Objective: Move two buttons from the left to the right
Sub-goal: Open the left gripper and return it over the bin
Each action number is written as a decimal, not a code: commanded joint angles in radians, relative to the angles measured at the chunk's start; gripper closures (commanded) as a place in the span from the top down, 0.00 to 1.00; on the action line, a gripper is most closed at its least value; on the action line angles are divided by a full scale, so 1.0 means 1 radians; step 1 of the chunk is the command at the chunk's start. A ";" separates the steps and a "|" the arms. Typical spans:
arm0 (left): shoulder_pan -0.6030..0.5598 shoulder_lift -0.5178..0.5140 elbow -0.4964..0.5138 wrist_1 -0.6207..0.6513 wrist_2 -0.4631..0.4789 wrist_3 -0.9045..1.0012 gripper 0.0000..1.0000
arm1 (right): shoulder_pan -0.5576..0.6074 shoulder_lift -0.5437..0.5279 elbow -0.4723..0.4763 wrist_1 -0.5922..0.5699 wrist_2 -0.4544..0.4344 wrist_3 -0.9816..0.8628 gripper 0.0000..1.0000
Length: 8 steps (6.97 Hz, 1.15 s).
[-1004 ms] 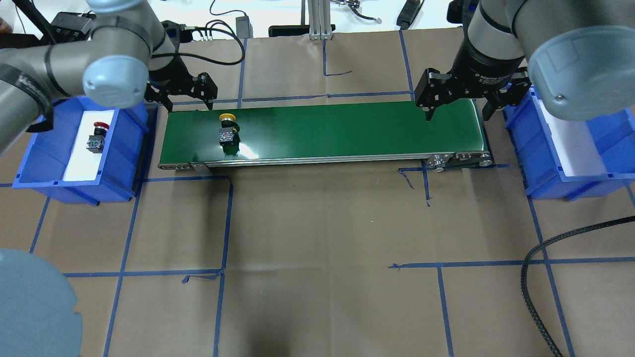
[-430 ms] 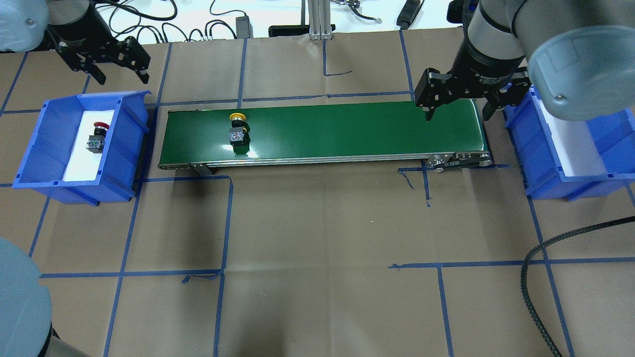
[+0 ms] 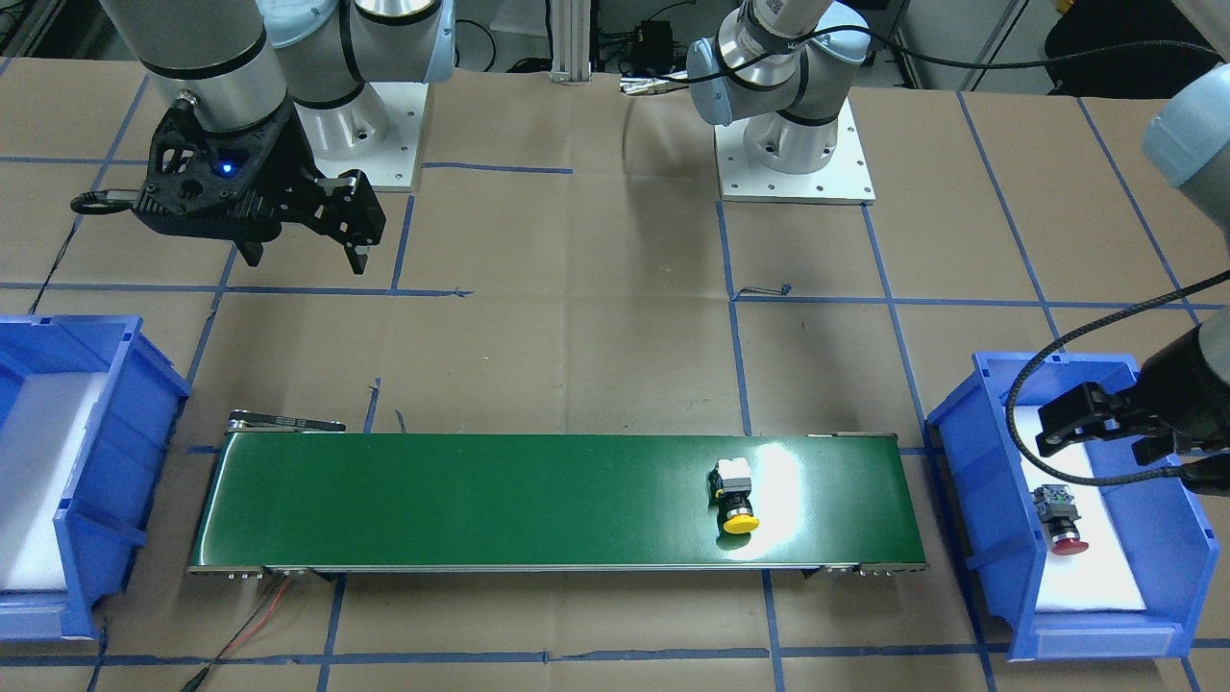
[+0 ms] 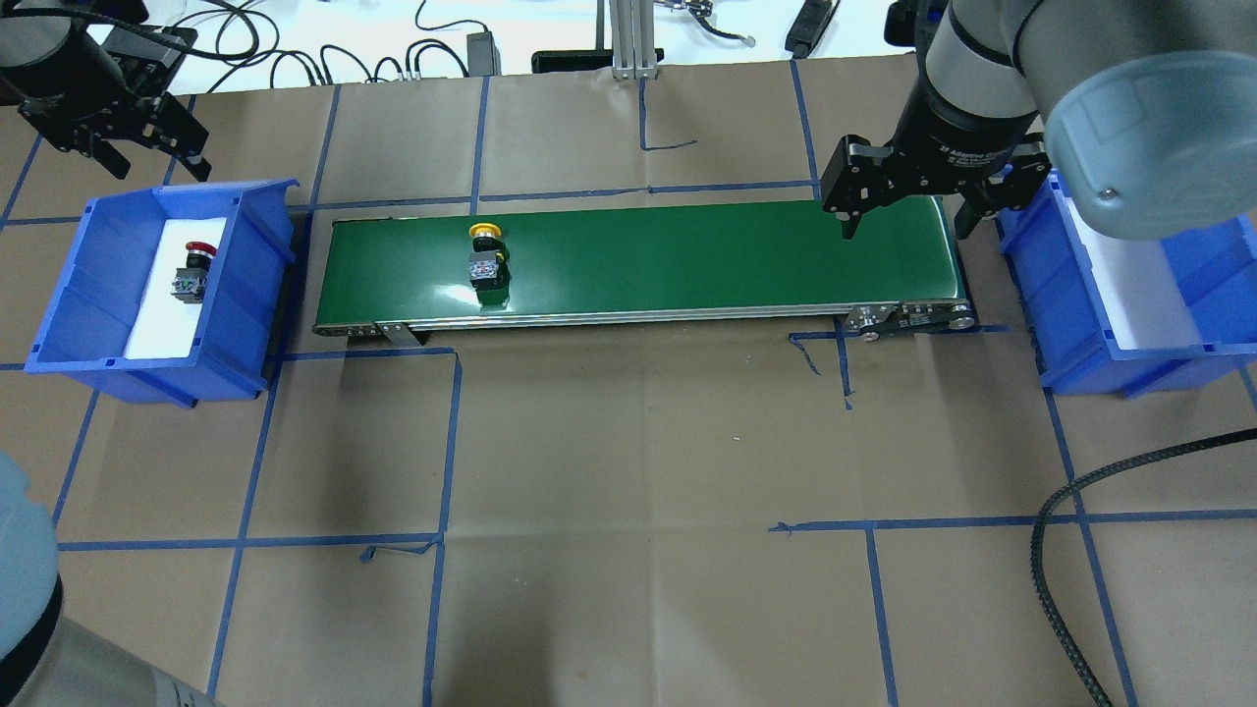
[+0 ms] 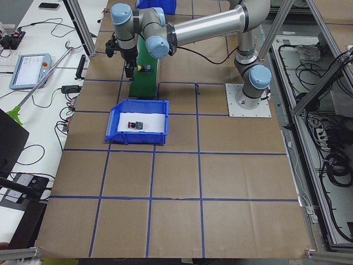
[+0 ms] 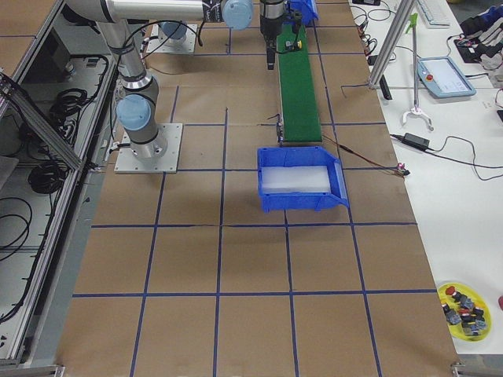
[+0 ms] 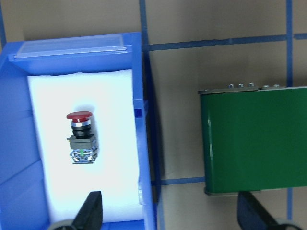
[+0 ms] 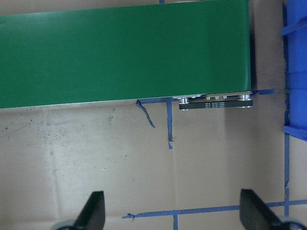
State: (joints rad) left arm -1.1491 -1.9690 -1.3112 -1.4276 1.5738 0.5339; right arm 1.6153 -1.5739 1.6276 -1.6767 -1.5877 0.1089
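Buttons number two. In the front-facing view the yellow button lies on its side on the green conveyor belt, toward the robot's left end. The red button lies on the white pad of the left bin. The left pincer hangs high by that bin, released and holding nothing. The right pincer hovers over the bench, also spread and bare, with a blue light on its mount. The right bin makes two blue bins.

Overhead, the right pincer sits above the belt's right end. White lettering on its collar seems to read "2F Adaptive"; the rest is unreadable.

From the left end, the red button shows small in the near bin, the yellow one on the belt beyond.

From the right end, a yellow dish on a side table holds several small parts, too small to count.

The left wrist view shows the red button with its cap pointing away and two fingertips set wide apart.

The right wrist view shows the belt's end. A black label there carries white print too fine to read.
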 commanded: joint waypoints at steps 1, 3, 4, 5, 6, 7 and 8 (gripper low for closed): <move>0.104 -0.056 0.016 0.027 -0.003 0.093 0.99 | 0.000 0.000 0.000 0.000 0.000 0.000 1.00; 0.103 -0.074 0.000 0.081 -0.006 0.092 0.99 | 0.002 0.000 0.002 0.000 0.000 0.000 1.00; 0.098 -0.088 -0.005 0.088 -0.009 0.062 0.99 | 0.000 0.000 0.002 0.000 0.000 0.000 1.00; 0.089 -0.112 -0.013 0.126 -0.011 0.035 0.99 | 0.000 0.000 0.002 0.000 0.000 0.000 1.00; 0.088 -0.129 -0.023 0.151 -0.011 0.034 0.99 | 0.002 0.000 0.002 0.000 0.000 0.000 1.00; 0.088 -0.137 -0.049 0.200 -0.011 0.029 0.99 | 0.002 0.002 0.002 0.000 0.000 0.000 1.00; 0.088 -0.137 -0.097 0.267 -0.011 0.023 0.99 | 0.002 0.002 0.002 0.000 0.000 0.000 1.00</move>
State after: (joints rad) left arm -1.0608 -2.1008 -1.3631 -1.2294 1.5632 0.5643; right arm 1.6167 -1.5729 1.6291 -1.6766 -1.5877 0.1090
